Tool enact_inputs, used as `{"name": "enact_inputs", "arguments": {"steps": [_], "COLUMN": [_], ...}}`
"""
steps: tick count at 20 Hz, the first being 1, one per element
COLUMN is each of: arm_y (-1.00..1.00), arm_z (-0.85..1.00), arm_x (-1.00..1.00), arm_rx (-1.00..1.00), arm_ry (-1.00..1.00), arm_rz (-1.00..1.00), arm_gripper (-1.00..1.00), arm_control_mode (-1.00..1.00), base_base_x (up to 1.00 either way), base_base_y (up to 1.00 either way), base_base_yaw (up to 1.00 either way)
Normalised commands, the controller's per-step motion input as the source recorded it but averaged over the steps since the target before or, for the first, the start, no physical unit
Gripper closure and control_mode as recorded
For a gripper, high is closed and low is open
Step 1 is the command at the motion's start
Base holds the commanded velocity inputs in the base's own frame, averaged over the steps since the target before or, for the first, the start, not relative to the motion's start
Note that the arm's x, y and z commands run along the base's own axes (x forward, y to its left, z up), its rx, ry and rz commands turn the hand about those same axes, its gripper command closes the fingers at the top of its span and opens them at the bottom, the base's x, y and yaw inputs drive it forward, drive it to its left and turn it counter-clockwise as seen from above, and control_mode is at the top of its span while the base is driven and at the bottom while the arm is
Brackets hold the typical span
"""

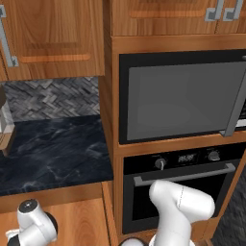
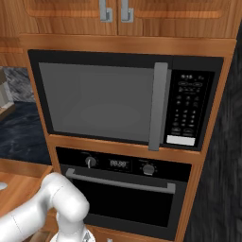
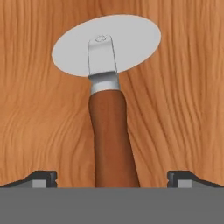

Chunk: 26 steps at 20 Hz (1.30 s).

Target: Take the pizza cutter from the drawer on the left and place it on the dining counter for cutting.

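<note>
Two dark fingertips [image 3: 43, 178] of the gripper [image 3: 112, 179] stand spread wide on either side of the pizza cutter [image 3: 109, 100] in the hand view, open and clear of its brown wooden handle, which runs up between them; the cutter lies flat on a bare wood-grain surface, its pale round blade at the far end, joined to the handle by a silver collar and bracket; whether that surface is the floor of the drawer cannot be told from this close; from the base cameras, the white arm [image 1: 180, 206] bends down low before a black built-in oven [image 2: 125, 198] with a silver bar handle; a grey-doored microwave [image 2: 118, 101] sits above it in a wooden surround, under cabinet doors [image 2: 132, 14] with silver pulls; to the left, a short black marble counter [image 1: 53, 153] meets a grey herringbone backsplash [image 1: 53, 98].
</note>
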Motion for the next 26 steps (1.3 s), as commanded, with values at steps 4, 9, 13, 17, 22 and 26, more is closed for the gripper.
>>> {"name": "enact_inputs", "arguments": {"steps": [4, 9, 13, 17, 22, 26], "arm_y": [0.0, 0.0, 0.0, 0.01, 0.03, 0.0], "arm_z": [-0.17, -0.11, -0.13, -0.17, -0.18, -0.26], "arm_x": [0.03, 0.11, 0.15, 0.09, 0.01, 0.0], "arm_rx": [0.0, 0.0, 0.0, 0.0, 0.0, 0.0], "arm_ry": [0.0, 0.0, 0.0, 0.0, 0.0, 0.0], "arm_rz": [0.0, 0.0, 0.0, 0.0, 0.0, 0.0], "arm_gripper": [-1.0, -1.0, -1.0, -1.0, -1.0, -1.0], "arm_control_mode": [-1.0, -1.0, -1.0, -1.0, -1.0, -1.0], "base_base_x": [0.0, 0.0, 0.0, 0.0, 0.0, 0.0], "base_base_y": [0.0, 0.0, 0.0, 0.0, 0.0, 0.0], "base_base_yaw": [0.0, 0.0, 0.0, 0.0, 0.0, 0.0]}}
